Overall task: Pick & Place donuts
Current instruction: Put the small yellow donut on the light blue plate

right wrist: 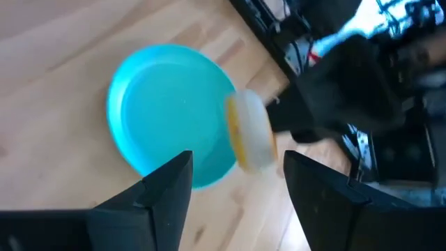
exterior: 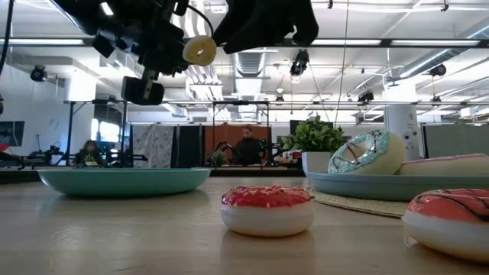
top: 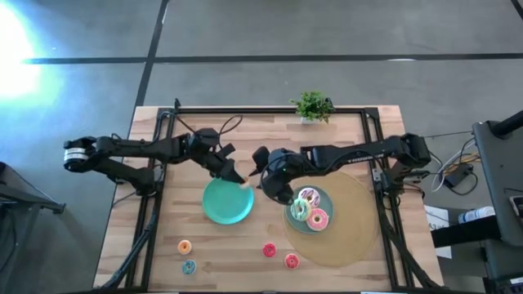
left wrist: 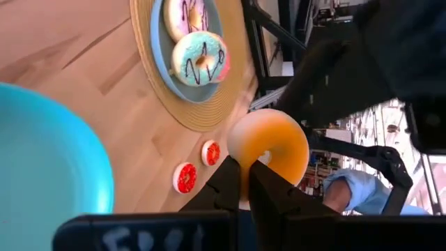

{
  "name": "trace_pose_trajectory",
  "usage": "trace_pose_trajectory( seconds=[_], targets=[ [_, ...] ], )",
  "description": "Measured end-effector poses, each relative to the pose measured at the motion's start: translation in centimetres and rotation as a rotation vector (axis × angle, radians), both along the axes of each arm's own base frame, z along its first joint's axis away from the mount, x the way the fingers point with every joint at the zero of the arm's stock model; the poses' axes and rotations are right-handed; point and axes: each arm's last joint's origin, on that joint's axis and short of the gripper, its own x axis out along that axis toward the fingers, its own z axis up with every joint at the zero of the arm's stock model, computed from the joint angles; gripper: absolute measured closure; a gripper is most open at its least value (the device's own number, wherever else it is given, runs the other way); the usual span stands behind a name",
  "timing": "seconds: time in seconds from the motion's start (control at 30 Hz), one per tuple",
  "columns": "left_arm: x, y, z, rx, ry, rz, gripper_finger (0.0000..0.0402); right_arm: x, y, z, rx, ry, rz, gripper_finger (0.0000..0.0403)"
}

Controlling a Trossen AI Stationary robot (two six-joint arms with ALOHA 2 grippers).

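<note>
Jaws of the left gripper are pinched shut on an orange donut, gripping its rim through the hole and holding it in the air over the far right edge of the empty teal plate. Right gripper has wide jaws with nothing between them, facing that donut edge-on just beyond its tips. The plate lies directly under and beside the held donut, so the left arm is the one placed to drop it there. Three donuts sit on the second plate; four lie loose on the counter. No readable writing shows.
</note>
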Motion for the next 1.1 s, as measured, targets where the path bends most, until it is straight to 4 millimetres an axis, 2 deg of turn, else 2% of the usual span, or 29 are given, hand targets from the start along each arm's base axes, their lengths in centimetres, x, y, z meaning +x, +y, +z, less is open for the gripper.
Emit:
trace_pose_trajectory(
  seconds=[0.3,0.47,0.7,1.1],
  targets=[
    [0.17,0.09,-0.01,-0.018,-0.006,0.008,0.0401,0.21,0.58,0.32,-0.02,-0.044,0.029,0.0185],
    [0.34,0.02,0.33,-0.012,-0.043,0.012,0.0402,0.28,0.64,0.43,-0.016,-0.058,0.033,0.0202],
    [0.38,0.03,0.4,-0.01,-0.047,0.016,0.0401,0.26,0.56,0.27,0.002,-0.053,0.02,0.0241],
    [0.51,-0.22,0.44,0.018,-0.047,0.042,0.0393,0.31,0.27,-0.44,0.064,-0.067,-0.032,0.0334]
  ],
)
